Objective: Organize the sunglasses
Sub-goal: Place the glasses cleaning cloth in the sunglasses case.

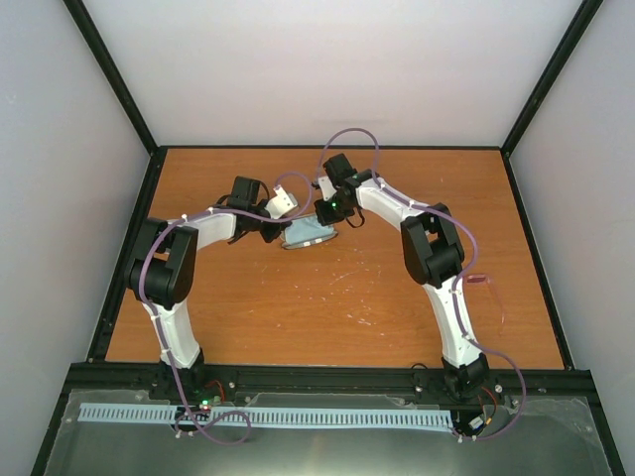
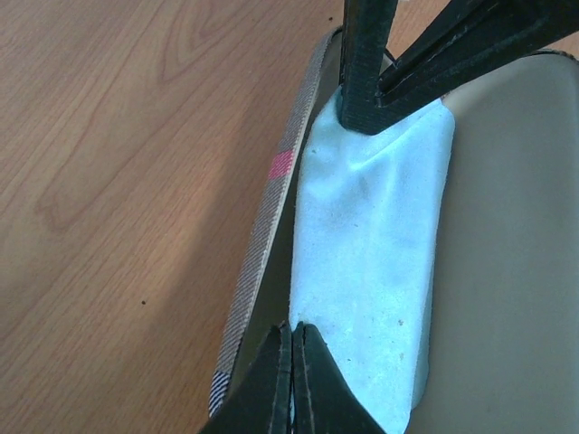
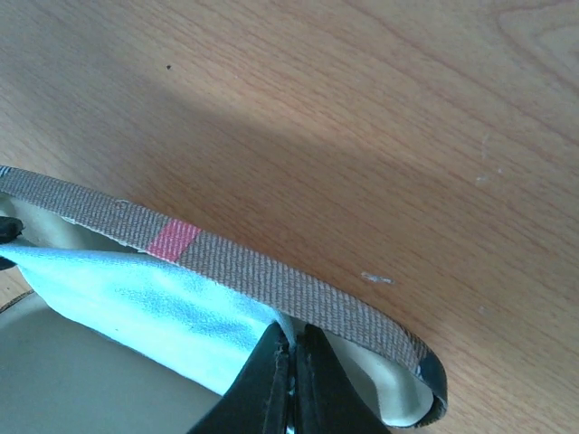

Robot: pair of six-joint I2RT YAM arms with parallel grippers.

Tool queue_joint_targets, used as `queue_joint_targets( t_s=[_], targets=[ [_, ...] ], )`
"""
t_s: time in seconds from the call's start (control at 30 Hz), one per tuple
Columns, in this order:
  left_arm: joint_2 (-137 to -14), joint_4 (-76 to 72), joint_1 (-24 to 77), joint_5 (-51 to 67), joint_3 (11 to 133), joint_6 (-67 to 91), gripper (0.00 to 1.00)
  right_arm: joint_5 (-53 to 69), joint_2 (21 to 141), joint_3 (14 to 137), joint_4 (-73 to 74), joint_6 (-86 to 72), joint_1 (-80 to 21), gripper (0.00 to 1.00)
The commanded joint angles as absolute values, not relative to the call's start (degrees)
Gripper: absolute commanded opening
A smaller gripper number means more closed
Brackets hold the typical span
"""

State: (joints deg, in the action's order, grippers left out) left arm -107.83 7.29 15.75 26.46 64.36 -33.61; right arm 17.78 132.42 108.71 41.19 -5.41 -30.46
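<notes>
I see my left gripper (image 2: 292,333) clamped on the blue cloth (image 2: 371,235); the right gripper (image 3: 291,339) pinches it too, over the case (image 2: 262,244).

A blue cloth (image 2: 371,244) lies in a striped case (image 2: 262,244) on the table (image 2: 118,181).

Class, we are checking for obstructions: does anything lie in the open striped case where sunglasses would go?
Yes. The light blue cloth covers much of the lining of the case. It is pinched at opposite ends by the left hand and the right hand. The sunglasses are not clearly visible in any view.
</notes>
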Motion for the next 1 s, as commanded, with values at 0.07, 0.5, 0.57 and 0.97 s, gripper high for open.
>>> queue_joint_targets(
  t_s=[0.07,0.5,0.57,0.97],
  targets=[
    [-108.63,6.2,15.21,25.87,64.55,-35.08,0.04,17.5,133.72,111.13,41.63,-5.8,-30.06,0.03],
    [-107.29,7.03,15.21,25.39,65.16,-34.01,0.15,17.62,133.48,111.21,41.75,-6.0,-30.06,0.1],
    [-107.02,7.39,15.16,25.73,65.52,-33.49,0.16,17.35,133.32,111.18,41.82,-5.95,-30.06,0.13],
    [-104.85,7.05,14.92,24.69,66.93,-29.94,0.19,12.38,130.25,110.0,41.61,-5.71,-30.06,0.44]
  ],
)
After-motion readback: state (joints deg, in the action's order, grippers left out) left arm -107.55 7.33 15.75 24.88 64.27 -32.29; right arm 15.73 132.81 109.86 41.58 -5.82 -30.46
